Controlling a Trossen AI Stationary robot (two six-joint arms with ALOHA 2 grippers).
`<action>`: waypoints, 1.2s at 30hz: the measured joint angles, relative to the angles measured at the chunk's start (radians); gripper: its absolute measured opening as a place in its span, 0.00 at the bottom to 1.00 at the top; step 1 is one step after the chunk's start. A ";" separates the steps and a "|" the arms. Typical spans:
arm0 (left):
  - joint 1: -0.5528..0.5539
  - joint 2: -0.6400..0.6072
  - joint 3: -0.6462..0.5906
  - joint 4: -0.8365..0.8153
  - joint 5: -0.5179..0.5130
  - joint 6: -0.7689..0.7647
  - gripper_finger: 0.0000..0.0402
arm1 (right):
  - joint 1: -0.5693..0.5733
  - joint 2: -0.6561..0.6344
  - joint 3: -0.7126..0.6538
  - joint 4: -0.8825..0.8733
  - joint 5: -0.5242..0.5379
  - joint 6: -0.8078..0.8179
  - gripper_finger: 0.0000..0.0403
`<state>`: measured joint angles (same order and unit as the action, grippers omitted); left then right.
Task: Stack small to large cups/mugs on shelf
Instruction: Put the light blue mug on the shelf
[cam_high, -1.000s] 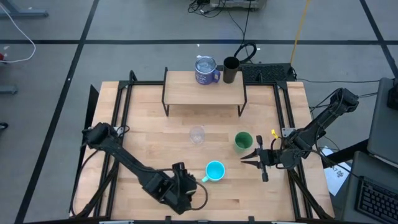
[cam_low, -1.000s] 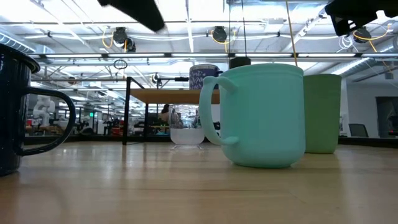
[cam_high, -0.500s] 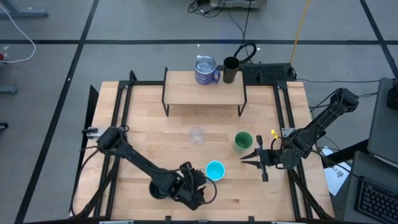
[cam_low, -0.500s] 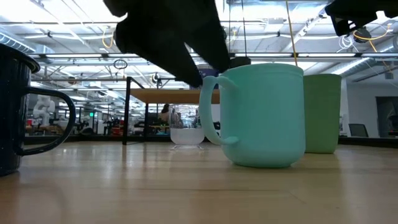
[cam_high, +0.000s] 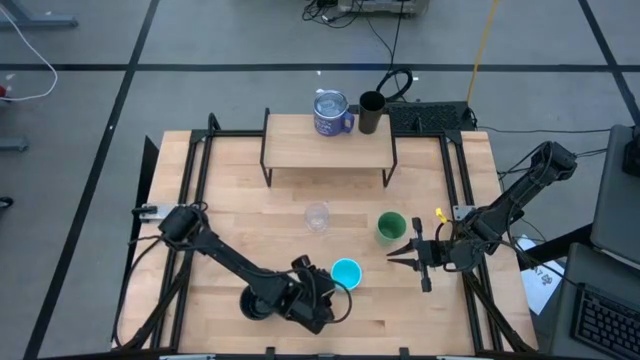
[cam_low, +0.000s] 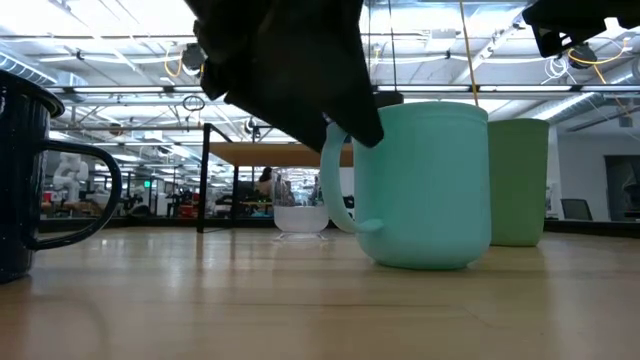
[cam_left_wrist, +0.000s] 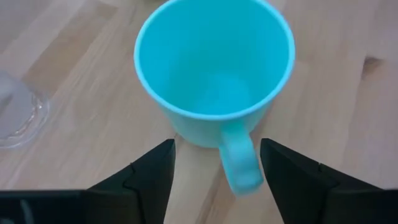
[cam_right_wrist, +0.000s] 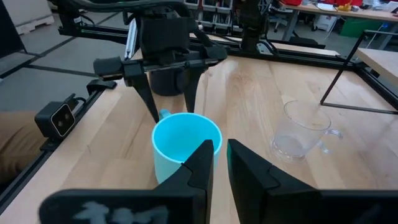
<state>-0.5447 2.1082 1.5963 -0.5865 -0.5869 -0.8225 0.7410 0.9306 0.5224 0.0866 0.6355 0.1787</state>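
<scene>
1. I am holding my left gripper (cam_left_wrist: 214, 163) low at the near edge of the table (cam_high: 240, 220), fingers spread wide, one on each side of the handle of the cyan mug (cam_high: 346, 273); neither finger is touching the handle.
2. The cyan mug is standing upright, mouth up, on the near middle of the table, its handle pointing toward my left gripper (cam_high: 322, 293).
3. I am keeping my right gripper (cam_high: 397, 251) just right of the green cup (cam_high: 390, 227), its fingers nearly pressed together and holding nothing.
4. The green cup is sitting upright, just far-right of the cyan mug.
5. The small clear glass (cam_high: 317, 216) is standing at the middle of the table, in front of the shelf (cam_high: 300, 150).
6. On the far edge of the shelf, the blue-purple mug (cam_high: 330, 113) and the tall black tumbler (cam_high: 371, 112) are standing side by side, the tumbler on the right.
7. The dark handled mug (cam_low: 30, 180) is showing large at the left edge of the low view.
</scene>
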 joint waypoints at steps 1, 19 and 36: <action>0.004 0.000 0.000 -0.001 0.014 0.000 0.57 | 0.000 0.000 0.000 0.000 0.000 0.000 0.09; 0.019 0.000 0.000 -0.081 0.061 0.120 0.19 | 0.000 0.000 0.000 0.000 0.000 -0.008 0.09; 0.074 -0.002 0.000 -0.016 0.205 0.272 0.29 | 0.000 0.000 0.000 0.000 0.000 -0.035 0.09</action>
<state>-0.4706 2.1063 1.5967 -0.6022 -0.3820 -0.5502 0.7410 0.9306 0.5224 0.0864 0.6353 0.1435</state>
